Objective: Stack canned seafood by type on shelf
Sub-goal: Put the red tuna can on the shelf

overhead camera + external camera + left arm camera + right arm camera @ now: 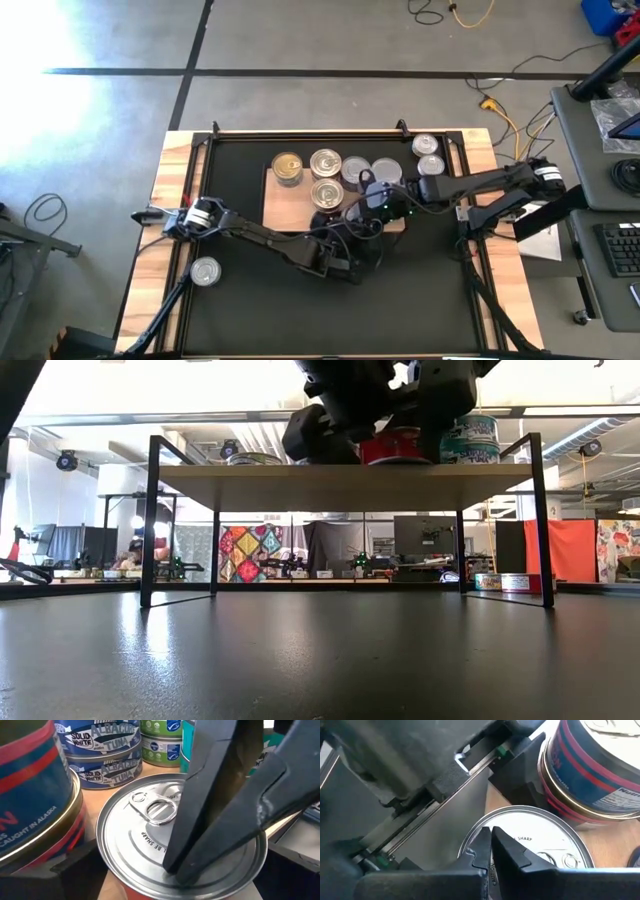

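Observation:
The shelf [290, 205] is a pale wood board on thin black legs [148, 520]. Several canned seafood tins stand on it, some in stacks: blue tuna tins [100, 750], green-labelled ones [160, 735], and red-and-blue ones [595, 770]. A red tin with a silver pull-tab lid [150, 835] stands at the shelf's near edge. My left gripper [332, 228] is open, with a finger [75, 865] on either side of this tin. My right gripper [491, 840] is shut, its tips on the lid. My right gripper presses its shut fingertips [177, 870] on the silver lid [530, 840] of the red tin, beside the pull tab. The fingers slant down from the table's right side. The tin stands upright on the shelf. Whether my left gripper's fingers touch the tin's wall, I cannot tell.
Two more tins [427, 155] stand on the black mat to the right of the shelf, and one tin [205, 270] lies near the table's left edge. The stacks crowd the shelf behind the red tin. The mat's near half [330, 310] is bare but for the tin near the left edge.

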